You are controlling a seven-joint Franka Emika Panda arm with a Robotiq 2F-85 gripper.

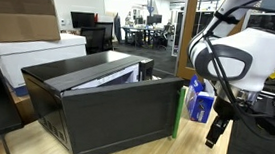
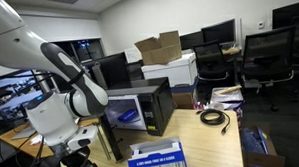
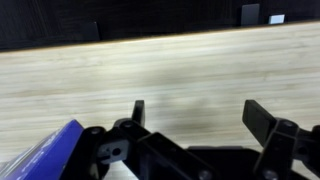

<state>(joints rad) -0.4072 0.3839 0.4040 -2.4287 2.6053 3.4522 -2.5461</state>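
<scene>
In an exterior view my claw (image 1: 214, 129) hangs just beside the blue box (image 1: 200, 99), near a black microwave (image 1: 105, 99). In an exterior view the blue box (image 2: 157, 156) stands on the desk (image 2: 207, 142). My wrist view shows the claw (image 3: 200, 115) wide open, holding nothing.

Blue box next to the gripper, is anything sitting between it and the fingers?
Nothing visible. In the wrist view the gripper hangs open over the wooden table, and the blue box lies right beside one finger, nothing between.

Wooden table (image 2: 207, 142) carries microwave (image 2: 140, 107), blue box (image 2: 157, 156), cable (image 2: 213, 116).
</scene>
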